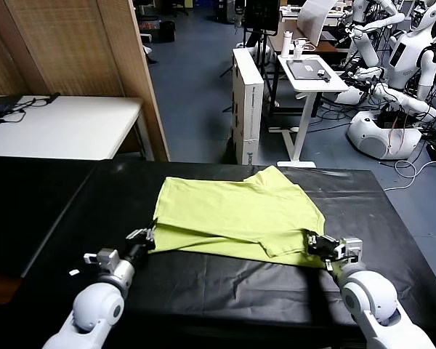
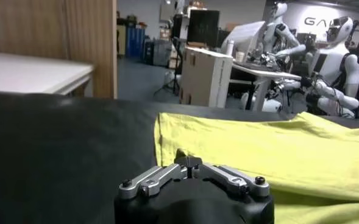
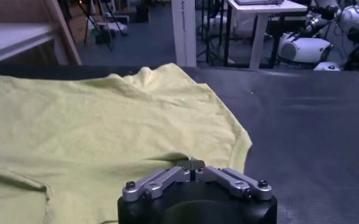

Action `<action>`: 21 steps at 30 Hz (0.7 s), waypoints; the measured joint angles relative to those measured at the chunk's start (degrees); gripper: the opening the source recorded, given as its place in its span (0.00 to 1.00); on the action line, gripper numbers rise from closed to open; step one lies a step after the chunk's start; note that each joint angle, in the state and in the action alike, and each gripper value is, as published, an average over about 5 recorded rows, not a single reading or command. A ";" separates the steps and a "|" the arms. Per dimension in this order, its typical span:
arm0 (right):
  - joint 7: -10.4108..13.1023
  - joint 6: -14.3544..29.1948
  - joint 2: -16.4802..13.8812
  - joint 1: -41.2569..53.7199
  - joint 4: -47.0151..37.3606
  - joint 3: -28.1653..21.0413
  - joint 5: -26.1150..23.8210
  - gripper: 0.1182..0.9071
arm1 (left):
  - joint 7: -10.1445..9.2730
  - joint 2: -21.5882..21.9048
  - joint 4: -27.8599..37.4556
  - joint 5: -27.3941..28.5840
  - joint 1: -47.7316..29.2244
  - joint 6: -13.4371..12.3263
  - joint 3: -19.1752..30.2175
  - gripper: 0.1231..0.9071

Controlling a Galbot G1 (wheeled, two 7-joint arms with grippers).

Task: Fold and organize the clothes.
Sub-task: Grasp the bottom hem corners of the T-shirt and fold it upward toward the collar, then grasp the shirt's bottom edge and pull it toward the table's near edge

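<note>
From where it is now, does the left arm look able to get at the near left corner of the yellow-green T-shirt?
Probably yes. The left hand already sits at the near left edge of the T-shirt, low over the black table. Nothing stands between them.

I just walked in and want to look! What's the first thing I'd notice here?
The bright lime-green T-shirt, lying partly folded in the middle of the black table. The left gripper sits at the shirt's near left corner and the right gripper at its near right corner. Behind the table, white robots stand on the right.
</note>
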 joint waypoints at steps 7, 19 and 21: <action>-1.03 -0.31 -1.54 -6.51 5.11 3.60 -1.61 1.00 | -0.61 -0.67 -3.28 1.22 3.24 1.52 -2.08 0.75; -1.84 0.41 -1.12 -17.36 7.63 7.65 -2.39 1.00 | -0.97 -4.89 -9.02 6.43 13.49 2.19 -3.33 1.00; -2.05 0.44 -1.03 -17.68 7.37 7.74 -2.62 1.00 | -0.97 -5.10 -9.14 6.34 14.14 2.13 -3.42 1.00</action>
